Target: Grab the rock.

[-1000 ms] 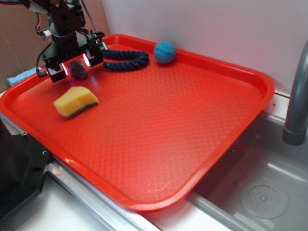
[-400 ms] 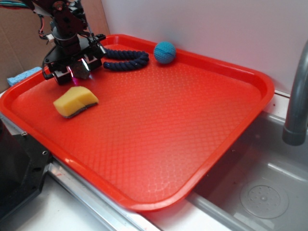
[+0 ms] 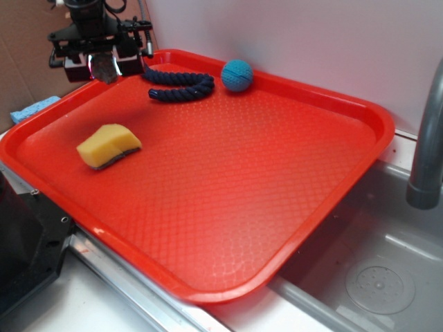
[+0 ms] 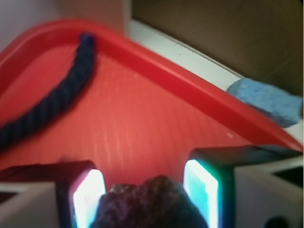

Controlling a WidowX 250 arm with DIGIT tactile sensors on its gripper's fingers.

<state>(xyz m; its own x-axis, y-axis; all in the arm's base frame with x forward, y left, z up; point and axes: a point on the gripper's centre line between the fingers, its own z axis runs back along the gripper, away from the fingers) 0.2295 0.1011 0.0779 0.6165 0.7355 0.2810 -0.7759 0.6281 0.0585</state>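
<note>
My gripper (image 3: 102, 66) hangs above the far left corner of the red tray (image 3: 228, 173), shut on the rock (image 3: 106, 67), a small dark mottled lump lifted clear of the tray floor. In the wrist view the rock (image 4: 145, 204) fills the gap between the two glowing fingers (image 4: 202, 192), with the tray floor well below it. The gripper (image 4: 145, 192) grips it from both sides.
A yellow sponge (image 3: 109, 145) lies on the tray's left part. A dark blue rope (image 3: 178, 84) and a teal ball (image 3: 237, 75) sit along the far rim. A blue sponge (image 3: 33, 108) lies outside the tray. A sink with a grey faucet (image 3: 428, 138) is at right.
The gripper closed on the rock and rose up and toward the back left, carrying the rock off the tray floor. The other objects stayed put.
</note>
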